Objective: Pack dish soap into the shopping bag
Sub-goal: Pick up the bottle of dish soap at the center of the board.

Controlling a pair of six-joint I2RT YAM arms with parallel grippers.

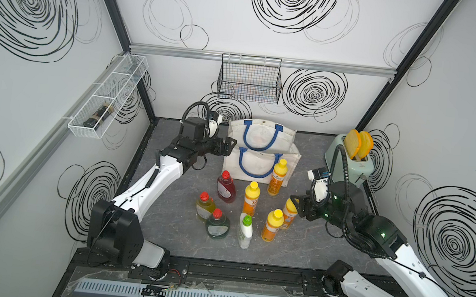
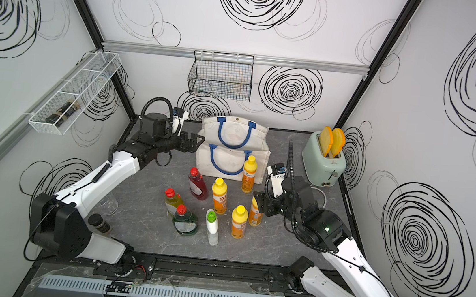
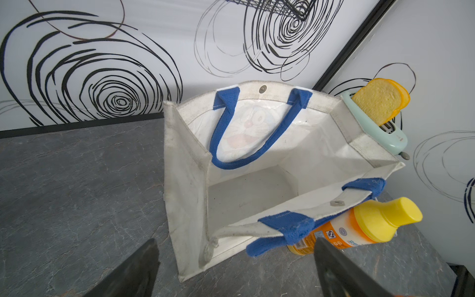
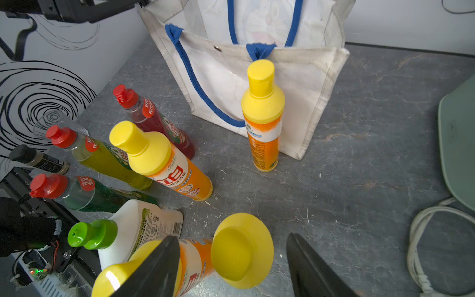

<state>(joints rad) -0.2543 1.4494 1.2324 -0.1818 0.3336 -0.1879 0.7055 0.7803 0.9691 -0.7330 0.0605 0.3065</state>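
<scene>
Altogether four orange bottles [image 1: 251, 198], three red-capped [image 1: 225, 187], one white [image 1: 245, 232], one bag [image 1: 259, 166]

Brightly and evenly lit from overhead, with no dim corners. Only soft, faint shadowing on the grey table [image 1: 295, 251] close around the bottle bases. Small glare spot on a yellow bottle top [image 4: 113, 279]. Mild sheen on the glossy lining of the shopping bag [image 3: 295, 144]. Strong wide-angle stretching toward the edges of both wrist views, milder in both top views. Slightly soft throughout in both top views. Out of focus at close range: fingers [image 4: 154, 270] of the right gripper [image 4: 231, 237] and fingers [image 3: 133, 272] of the left gripper [image 3: 235, 241], dark and blurred.
</scene>
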